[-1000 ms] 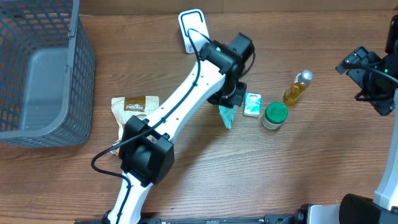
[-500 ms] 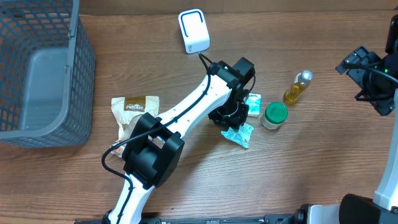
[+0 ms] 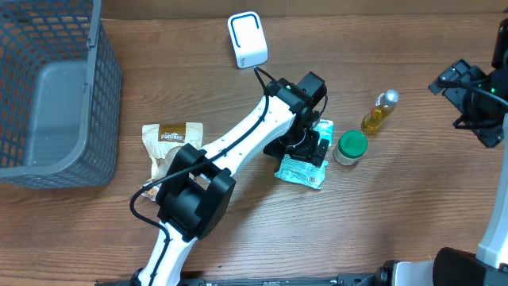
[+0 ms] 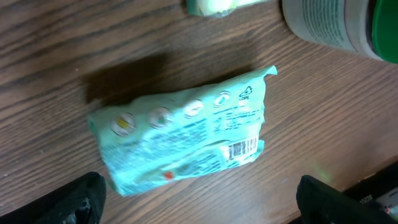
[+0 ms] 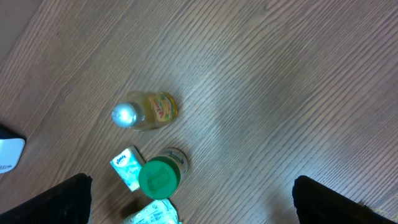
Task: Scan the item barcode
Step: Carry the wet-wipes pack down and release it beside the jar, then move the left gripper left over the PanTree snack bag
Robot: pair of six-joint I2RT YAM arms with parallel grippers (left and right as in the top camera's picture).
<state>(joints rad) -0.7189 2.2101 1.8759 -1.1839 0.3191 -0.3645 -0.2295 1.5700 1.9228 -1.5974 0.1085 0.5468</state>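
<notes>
- Since a second ago the left claw (image 4: 205,204) has let go of the teal packet (image 4: 186,140). The packet hung pinched and crumpled then; it now lies flat on the tabletop (image 3: 381,214), just left of the green-lidded jar (image 3: 350,147).
- The grey plastic basket (image 3: 103,95) is cut off at the left and top edges of the overhead view.
- The white left arm (image 3: 238,131) crosses the wood-grain tabletop and hides the packet's upper edge and part of a small teal box (image 3: 324,127).
- The left claw stands wide open over the packet, holding nothing. Only its dark fingertips (image 4: 78,202) show, at the lower corners of the left wrist view.
- The right claw (image 5: 199,205) is also spread wide and empty, well away from the items.
- The packet is soft, wrinkled, glossy film. Its barcode (image 4: 242,148) faces up near one end, and the print is too blurred to read.
- A brown pouch (image 3: 173,137) is partly covered by the arm.
- The white rounded scanner (image 3: 247,40) lies near the far edge.
- A small yellow bottle (image 3: 379,111) has a shiny cap.
</notes>
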